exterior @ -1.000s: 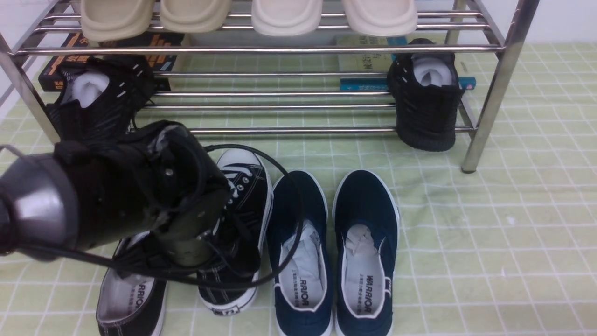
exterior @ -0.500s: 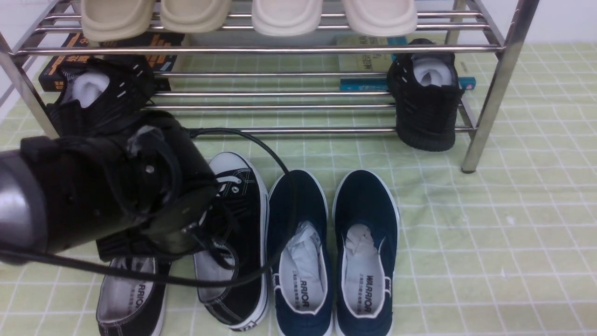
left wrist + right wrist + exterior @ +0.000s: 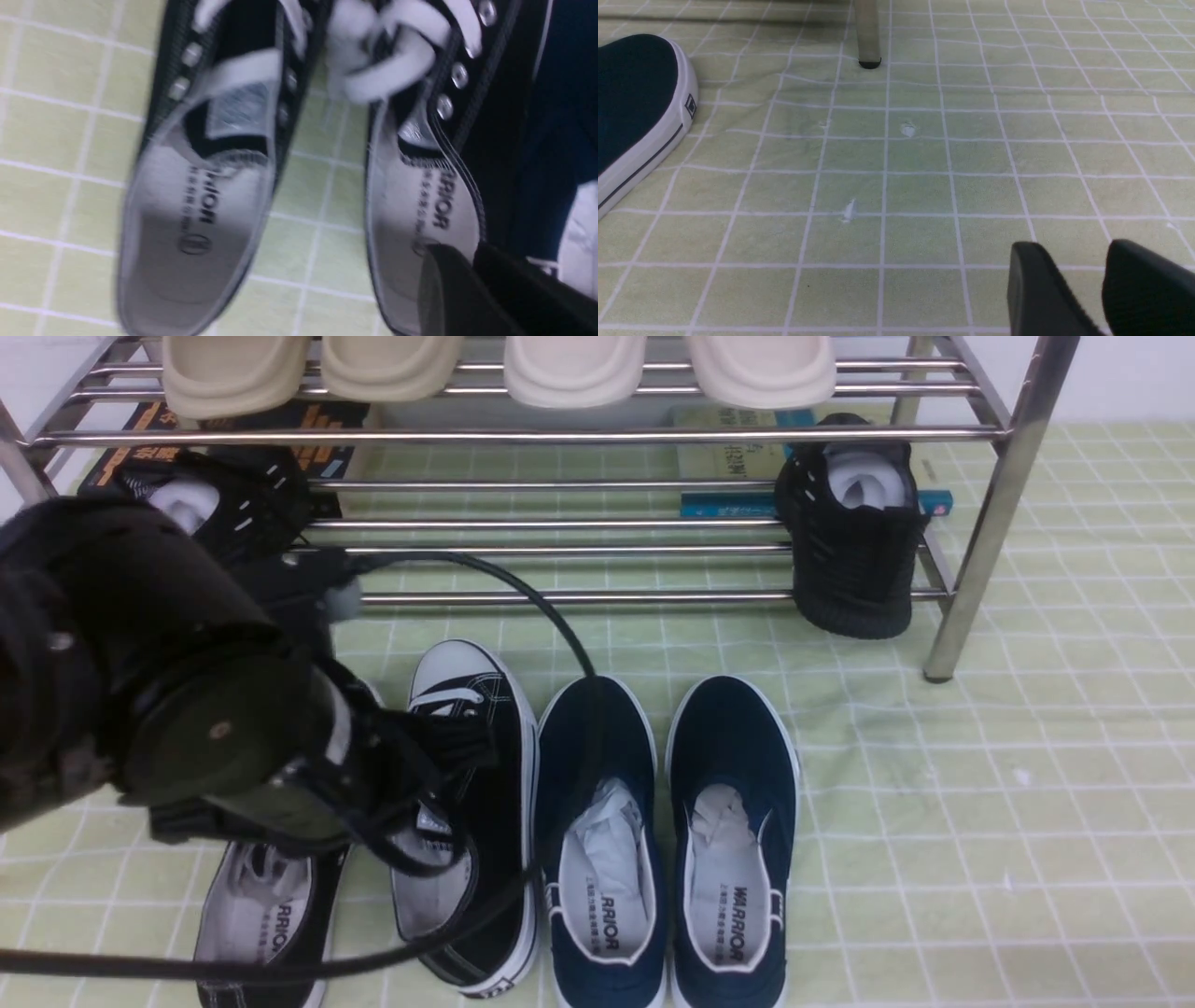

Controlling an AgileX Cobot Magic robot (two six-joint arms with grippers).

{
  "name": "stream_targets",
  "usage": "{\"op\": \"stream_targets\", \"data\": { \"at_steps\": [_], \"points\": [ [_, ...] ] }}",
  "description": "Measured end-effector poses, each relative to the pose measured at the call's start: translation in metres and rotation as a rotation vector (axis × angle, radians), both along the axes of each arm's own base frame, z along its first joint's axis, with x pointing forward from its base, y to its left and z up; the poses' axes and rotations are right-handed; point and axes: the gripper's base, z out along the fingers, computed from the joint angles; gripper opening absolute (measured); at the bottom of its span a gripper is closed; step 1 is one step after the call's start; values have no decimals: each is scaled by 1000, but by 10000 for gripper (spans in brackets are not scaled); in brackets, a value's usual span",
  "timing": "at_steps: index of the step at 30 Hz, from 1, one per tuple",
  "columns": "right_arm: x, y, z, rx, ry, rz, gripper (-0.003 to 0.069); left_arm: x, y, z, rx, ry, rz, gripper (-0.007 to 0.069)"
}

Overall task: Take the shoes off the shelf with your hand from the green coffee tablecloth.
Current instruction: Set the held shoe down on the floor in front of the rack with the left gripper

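Note:
The two black canvas sneakers with white laces lie side by side on the green checked tablecloth [image 3: 1027, 803], in front of the chrome shelf [image 3: 597, 434]. The right sneaker [image 3: 485, 747] sits flat, toe toward the shelf. The left sneaker [image 3: 252, 915] is mostly hidden under my left arm [image 3: 224, 737]. In the left wrist view both sneakers show, the left one [image 3: 196, 210] and the right one [image 3: 420, 186]. My left gripper [image 3: 474, 252] is above the right sneaker's heel, slightly open. My right gripper [image 3: 1085, 261] hovers over bare cloth with a small gap, holding nothing.
Navy slip-ons [image 3: 602, 821] [image 3: 733, 821] lie right beside the right sneaker; one toe shows in the right wrist view [image 3: 635, 102]. All-black knit sneakers [image 3: 854, 541] [image 3: 215, 513] sit on the lower tier, beige slippers [image 3: 495, 364] above. A shelf leg [image 3: 867, 32] stands ahead of the right gripper.
A second ago the right sneaker was held tilted off the cloth. It now lies flat beside its mate. My left arm has risen and rotated.

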Motion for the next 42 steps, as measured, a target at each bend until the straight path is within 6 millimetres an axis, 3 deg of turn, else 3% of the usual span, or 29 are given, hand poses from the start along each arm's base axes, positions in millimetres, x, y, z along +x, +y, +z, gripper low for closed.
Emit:
{"op": "stream_targets", "data": {
  "at_steps": [9,16,19,22,23,25,26,34,42],
  "points": [
    [0,0,0,0,0,0,239,25,-26,-45,5,63,-29,353],
    [0,0,0,0,0,0,239,35,-36,-73,39,114,-32,405],
    [0,0,0,0,0,0,239,38,-38,-78,38,114,-38,372],
    [0,0,0,0,0,0,239,38,-39,-79,38,113,-39,256],
    [0,0,0,0,0,0,239,38,-39,-79,36,111,-42,165],
    [0,0,0,0,0,0,239,39,-40,-77,35,103,-54,57],
    [0,0,0,0,0,0,239,39,-40,-77,38,102,-59,41],
    [0,0,0,0,0,0,239,31,-23,-64,172,113,-63,29],
    [0,0,0,0,0,0,239,29,-26,-64,116,130,-48,32]
  ]
}}
